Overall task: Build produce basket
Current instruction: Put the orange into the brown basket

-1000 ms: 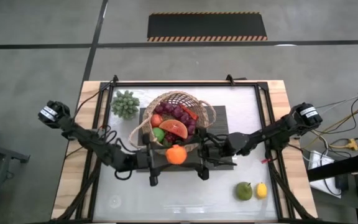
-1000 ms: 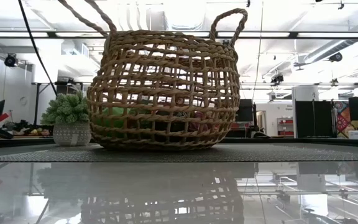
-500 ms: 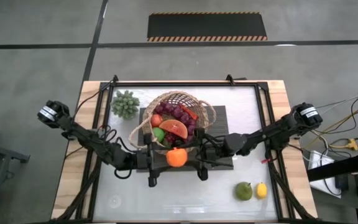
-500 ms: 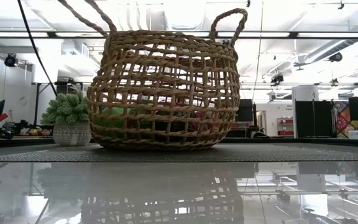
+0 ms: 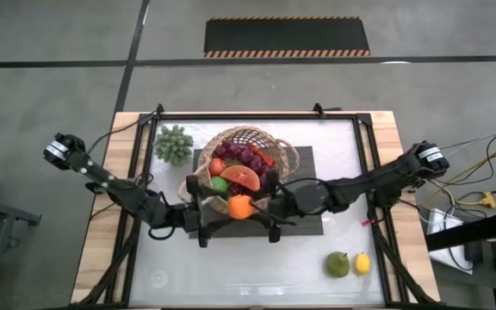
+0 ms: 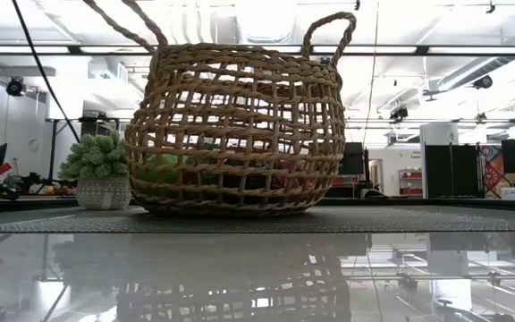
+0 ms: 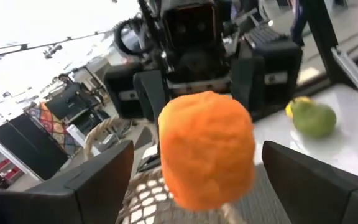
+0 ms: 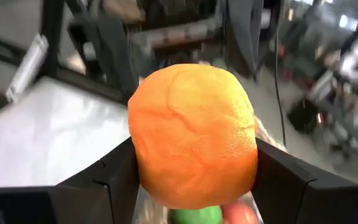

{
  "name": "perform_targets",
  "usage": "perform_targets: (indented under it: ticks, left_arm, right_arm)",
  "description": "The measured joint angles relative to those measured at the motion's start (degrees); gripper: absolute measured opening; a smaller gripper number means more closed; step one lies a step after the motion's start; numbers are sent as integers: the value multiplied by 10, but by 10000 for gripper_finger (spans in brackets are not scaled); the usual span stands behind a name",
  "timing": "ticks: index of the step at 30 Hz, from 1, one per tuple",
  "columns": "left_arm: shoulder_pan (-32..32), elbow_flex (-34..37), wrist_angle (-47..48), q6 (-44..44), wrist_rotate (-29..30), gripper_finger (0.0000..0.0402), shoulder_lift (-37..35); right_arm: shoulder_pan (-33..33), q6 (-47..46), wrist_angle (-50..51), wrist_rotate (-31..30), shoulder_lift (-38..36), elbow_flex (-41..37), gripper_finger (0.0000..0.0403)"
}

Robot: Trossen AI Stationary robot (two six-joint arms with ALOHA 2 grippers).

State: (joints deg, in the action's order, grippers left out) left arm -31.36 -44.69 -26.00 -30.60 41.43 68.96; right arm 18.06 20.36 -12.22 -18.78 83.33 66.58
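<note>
The tan wicker basket [image 5: 246, 159] stands on a dark mat [image 5: 306, 162] and holds purple grapes, a watermelon slice, a green apple, a red apple and a carrot; it also shows in the low view [image 6: 235, 125]. My right gripper [image 5: 255, 207] is shut on an orange [image 5: 240, 207] at the basket's near rim. My left gripper [image 5: 217, 213] faces it from the left, open, its fingers wide to either side of the orange [image 7: 207, 149] and apart from it. A green fruit [image 5: 338, 263] and a lemon [image 5: 362, 263] lie on the table at the near right. My right gripper pinches the orange's two opposite sides [image 8: 143, 155] between its two fingers. The fingers come level from the table's right side. The orange is lifted clear, by the basket's near rim.
A small potted plant [image 5: 173, 144] stands at the far left of the basket. The glass tabletop [image 5: 231, 271] lies open toward the near edge. A black frame runs around the table's edges.
My right gripper has carried the orange a little toward the table's far edge and left, up to the basket's near rim. My left gripper has gone the same way, has let go of the orange and faces it.
</note>
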Motion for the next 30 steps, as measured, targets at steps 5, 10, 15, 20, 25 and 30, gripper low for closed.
perform_targets:
  ticks: [5, 10, 15, 20, 25, 30]
  left_arm:
    - [0, 7, 73, 28, 1, 336, -47]
    - [0, 33, 76, 16, 1, 336, -84]
    - [-1, 52, 74, 21, 26, 336, -129]
    - [-2, 84, 74, 32, 26, 336, -162]
    - [-2, 87, 71, 32, 26, 336, -177]
    - [-2, 87, 74, 29, 26, 336, -176]
  right_arm:
    - [-10, -76, 231, -21, 13, 123, 231]
    - [-50, -136, 415, -22, 47, 233, 231]
    - [-114, -189, 554, -22, 93, 329, 231]
    - [-178, -208, 630, -18, 162, 392, 231]
    - [-230, -203, 667, -18, 238, 458, 235]
    - [-261, -201, 739, -23, 313, 535, 239]
